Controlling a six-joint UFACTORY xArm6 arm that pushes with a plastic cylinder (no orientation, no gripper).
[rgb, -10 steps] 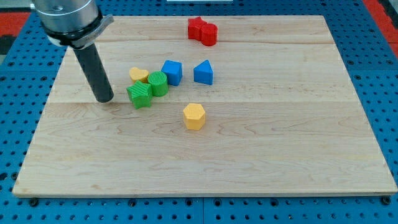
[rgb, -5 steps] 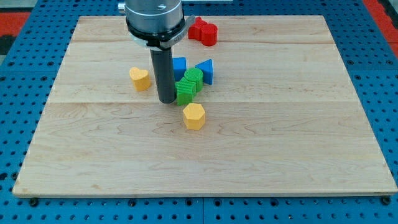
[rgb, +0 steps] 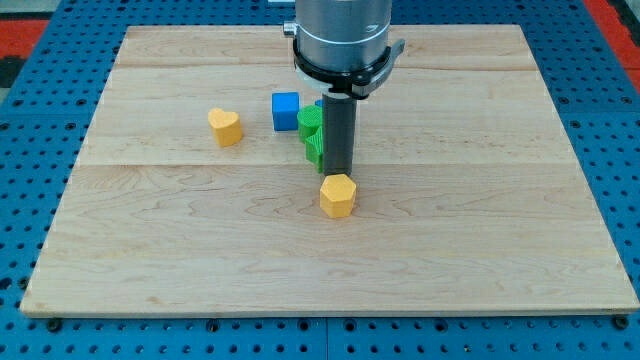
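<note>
My tip (rgb: 338, 172) stands near the middle of the wooden board (rgb: 480, 230). It sits just above the yellow hexagonal block (rgb: 338, 196) and seems to touch that block's upper edge. Two green ribbed blocks lie against the rod's left side, one (rgb: 314, 151) lower and one (rgb: 310, 121) higher. The blue cube (rgb: 286, 110) rests up and to the left of them. A yellow heart-shaped block (rgb: 226, 127) lies alone further to the view's left. The rod and arm hide the blue triangular block and the red block.
The board rests on a blue pegboard (rgb: 40, 200) that surrounds it on all sides. The arm's grey body (rgb: 342, 30) hangs over the board's top middle.
The tip has swept from the view's left to the right. It pushed the two green blocks rightwards and nudged the yellow hexagonal block right and down. The red and blue triangular blocks are now hidden.
</note>
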